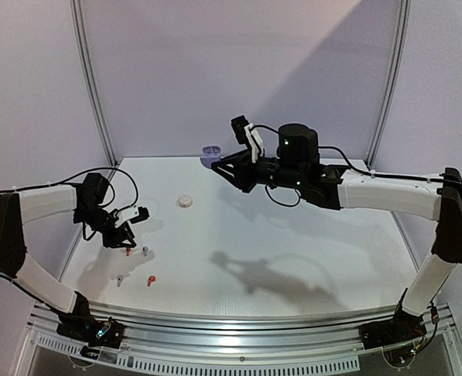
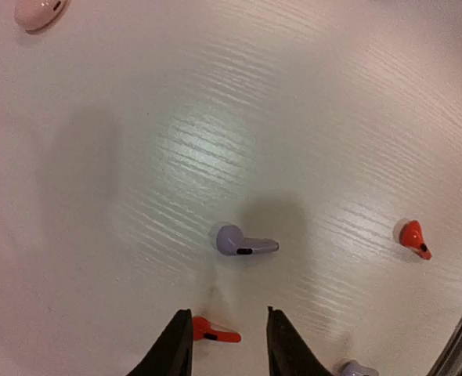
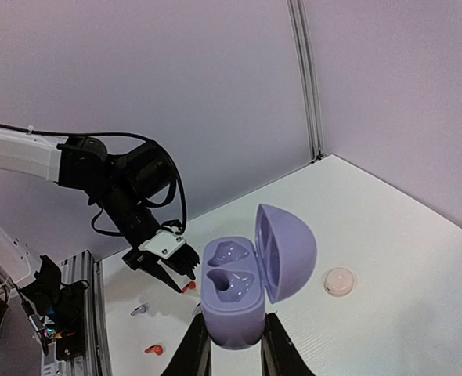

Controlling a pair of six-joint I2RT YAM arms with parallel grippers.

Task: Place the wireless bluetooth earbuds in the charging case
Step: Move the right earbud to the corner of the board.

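Your left pincer (image 2: pixel 227 317) stands apart at a red-orange earbud (image 2: pixel 213 334) lying on the tabletop (image 2: pixel 215 117). Whether one pad already touches it is hard to tell. Centre the bud between the pads, then squeeze gently so it doesn't flick away. Four earbuds show: two red-orange and two lavender-grey buds (image 2: pixel 243 241); no white ones are visible. There are two cases: a closed pale round case (image 1: pixel 185 201) and the open lavender charging case (image 3: pixel 231 290), clamped upright in your right pincer (image 3: pixel 235 329).

white grained table (image 1: pixel 294 227) — pale walls (image 1: pixel 215 70) behind its far edge, metal posts (image 1: pixel 92 78) at the far corners, slotted rail (image 1: pixel 239 325) along the near edge.
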